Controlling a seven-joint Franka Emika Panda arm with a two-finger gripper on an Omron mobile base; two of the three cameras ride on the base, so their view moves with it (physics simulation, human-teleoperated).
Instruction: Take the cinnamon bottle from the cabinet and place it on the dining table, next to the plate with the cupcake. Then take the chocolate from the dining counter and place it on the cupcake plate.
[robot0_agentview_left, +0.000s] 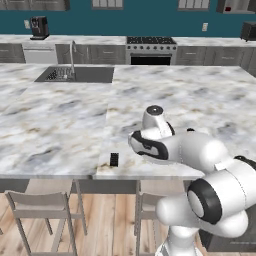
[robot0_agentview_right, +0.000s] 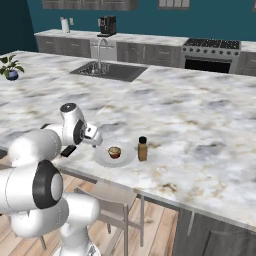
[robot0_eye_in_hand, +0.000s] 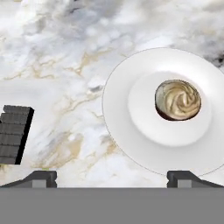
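At the bottom of my hand view my claw (robot0_eye_in_hand: 111, 177) stands wide, one dark tip low left and one low right, nothing between them and nothing touched. Just past the left tip, at the left edge of the frame, lies the chocolate (robot0_eye_in_hand: 14, 134): a flat black bar scored into small squares, flat on the marble and a little apart from the plate (robot0_eye_in_hand: 124, 131). The plate is round, white and shallow, filling the right half of that frame, and it holds one thing, the cupcake (robot0_eye_in_hand: 178, 99), brown at the rim with a pale swirled top, sitting right of the plate's middle. In the left base view the chocolate (robot0_agentview_left: 114, 159) is a small dark rectangle near the front edge of the table (robot0_agentview_left: 60, 125), lower centre, just left of my arm. In the right base view the plate (robot0_agentview_right: 102, 156) sits near the table's front edge (robot0_agentview_right: 200, 130), centre of the frame, with the cupcake (robot0_agentview_right: 114, 152) on it, and the bottle (robot0_agentview_right: 142, 149) stands upright just beside the plate's right rim, orange-brown with a black cap. Farther back, upper centre-left, a sink (robot0_agentview_right: 107, 71) is set in the marble.
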